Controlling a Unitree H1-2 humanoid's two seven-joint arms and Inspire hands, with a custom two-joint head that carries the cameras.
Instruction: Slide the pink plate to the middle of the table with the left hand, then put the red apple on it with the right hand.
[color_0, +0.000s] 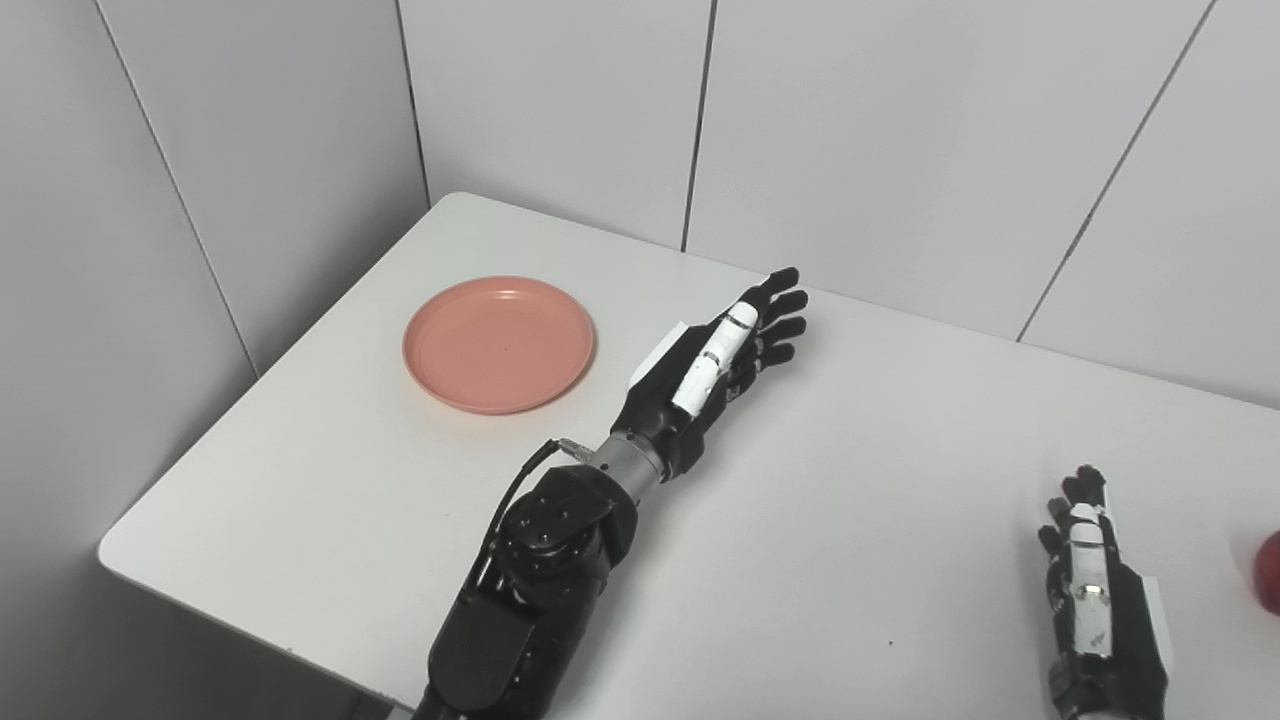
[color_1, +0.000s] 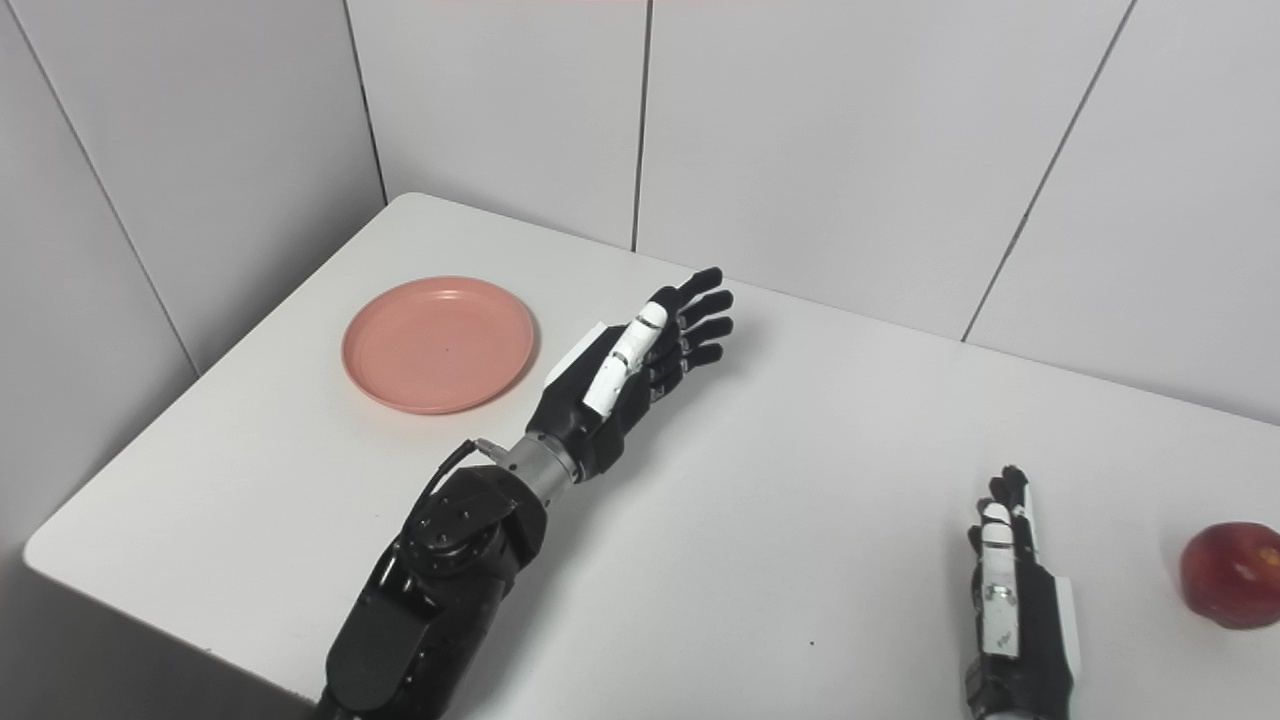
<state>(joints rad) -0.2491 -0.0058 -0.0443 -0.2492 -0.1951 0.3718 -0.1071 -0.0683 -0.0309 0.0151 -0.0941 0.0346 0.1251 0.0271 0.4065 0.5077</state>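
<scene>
The pink plate (color_0: 498, 343) lies flat near the table's far left corner with nothing on it. To its right, my left hand (color_0: 722, 362) hovers edge-on over the table, open, fingers stretched toward the back wall; a gap separates it from the plate's rim. The red apple (color_1: 1232, 573) sits on the table at the right edge of the picture, only partly seen in the left eye view. My right hand (color_1: 1008, 580) rests low near the front right, open and empty, a short way left of the apple.
The white table (color_0: 820, 500) stands in a corner of grey panel walls. Its left edge and far left corner (color_0: 110, 555) lie close to the plate. The surface between my two hands is bare.
</scene>
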